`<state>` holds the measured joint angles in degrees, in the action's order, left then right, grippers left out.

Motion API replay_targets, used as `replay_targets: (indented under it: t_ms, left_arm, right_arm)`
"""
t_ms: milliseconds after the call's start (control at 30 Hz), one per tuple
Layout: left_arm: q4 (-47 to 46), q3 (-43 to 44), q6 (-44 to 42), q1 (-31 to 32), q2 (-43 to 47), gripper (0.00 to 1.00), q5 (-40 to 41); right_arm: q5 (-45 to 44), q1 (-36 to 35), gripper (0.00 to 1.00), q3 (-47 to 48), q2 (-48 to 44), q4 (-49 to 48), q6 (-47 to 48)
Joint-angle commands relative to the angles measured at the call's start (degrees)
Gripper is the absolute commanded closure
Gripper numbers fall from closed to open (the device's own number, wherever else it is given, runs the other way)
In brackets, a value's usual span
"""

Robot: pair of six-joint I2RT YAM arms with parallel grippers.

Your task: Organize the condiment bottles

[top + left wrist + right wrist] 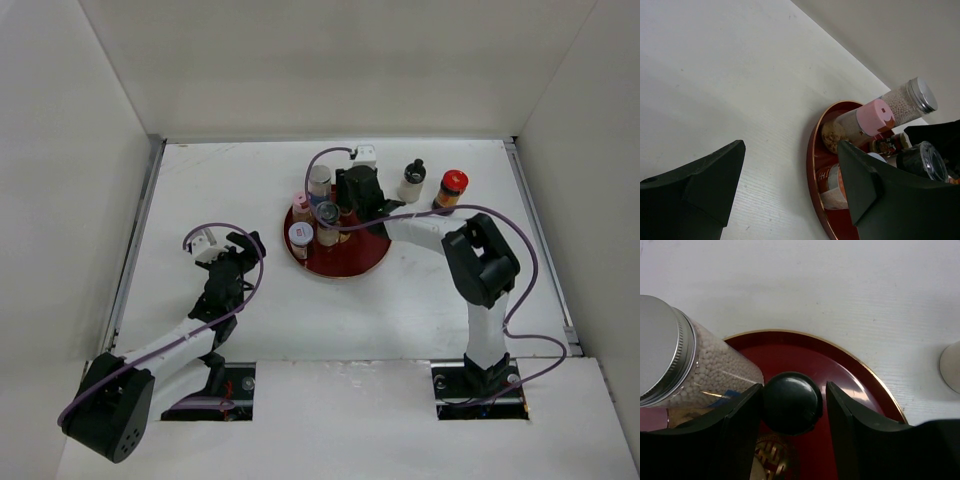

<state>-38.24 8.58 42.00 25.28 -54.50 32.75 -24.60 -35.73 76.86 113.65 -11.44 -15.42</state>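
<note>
- The right hand (794, 390) straddles the black-capped bottle (792, 405) over the red tray (865, 375), at the lower centre of the right wrist view.
- One finger appears to touch the cap and a thin gap shows at the other. Whether the right hand grips cannot be told.
- The step is judged to be setting this bottle down on the tray. Confirm the base is seated, spread both fingers evenly, then withdraw straight up.
- Avoid any sideways drift. The silver-lidded jar (690, 360) stands just beside the finger at the left of that view and could be knocked.
- The left hand (790, 155) is open and empty over the table (250, 180), at the left of the overhead view.
- A red-capped bottle (451, 187) and a white bottle (411, 182) stand off the tray at the upper right.
- Hidden: the black-capped bottle's body and base lie under its cap and the fingers. In the overhead view the right hand covers it.
- A pale rounded object at the right edge of the right wrist view is cut off and unidentified.
</note>
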Motion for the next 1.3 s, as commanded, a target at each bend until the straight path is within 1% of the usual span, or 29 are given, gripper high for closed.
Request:
replay_targets:
  t_ms: [0, 67, 100, 167, 233, 433, 600, 833, 967, 1133, 1267]
  left_arm:
    - [-2.89, 0.39, 0.45, 0.17, 0.53, 0.27, -0.23]
    - [-2.89, 0.30, 0.45, -0.01, 0.36, 0.27, -0.23]
    - [-2.89, 0.30, 0.45, -0.27, 0.36, 0.27, -0.41]
    - [-2.81, 0.30, 0.45, -0.01, 0.71, 0.27, -0.41]
    - [-2.89, 0.21, 0.45, 0.08, 0.63, 0.27, -0.23]
    - [-2.89, 0.30, 0.45, 0.17, 0.62, 0.27, -0.32]
    - [-2.89, 0.30, 0.45, 0.43, 0.62, 0.27, -0.50]
    - [-2.89, 0.39, 0.45, 0.34, 0.27, 0.27, -0.32]
    - [-2.89, 0.47, 0.45, 0.25, 0.18, 0.27, -0.58]
    - [-2.98, 0.74, 0.45, 0.16, -0.69, 0.27, -0.58]
    - [-2.98, 0.91, 0.45, -0.01, -1.22, 0.27, -0.58]
  right_arm:
    - [-0.27, -0.97, 0.37, -0.57, 0.17, -0.95, -0.58]
    - [-0.27, -1.14, 0.27, -1.01, -0.18, -1.30, -0.84]
    - [-0.27, -1.32, 0.24, -1.10, -0.44, -1.48, -0.93]
    - [-0.27, -1.32, 0.19, -1.19, -1.49, -1.57, -0.93]
    - [-0.36, -1.32, 0.17, -1.54, -3.68, -1.57, -1.01]
    - [-0.36, -0.53, 0.16, -2.24, -11.42, -0.86, -1.19]
    - [-0.53, 4.03, 0.17, -3.90, -13.54, -1.04, -1.28]
    - [-4.22, 10.80, 0.16, -5.76, -12.48, -1.65, -0.75]
    - [-7.04, 14.23, 0.09, -5.32, -10.38, -0.51, -0.40]
    - [-4.32, 16.25, 0.08, -2.34, -6.60, 0.63, -0.57]
    - [-4.67, 17.40, 0.08, 0.56, -4.05, 2.65, -0.93]
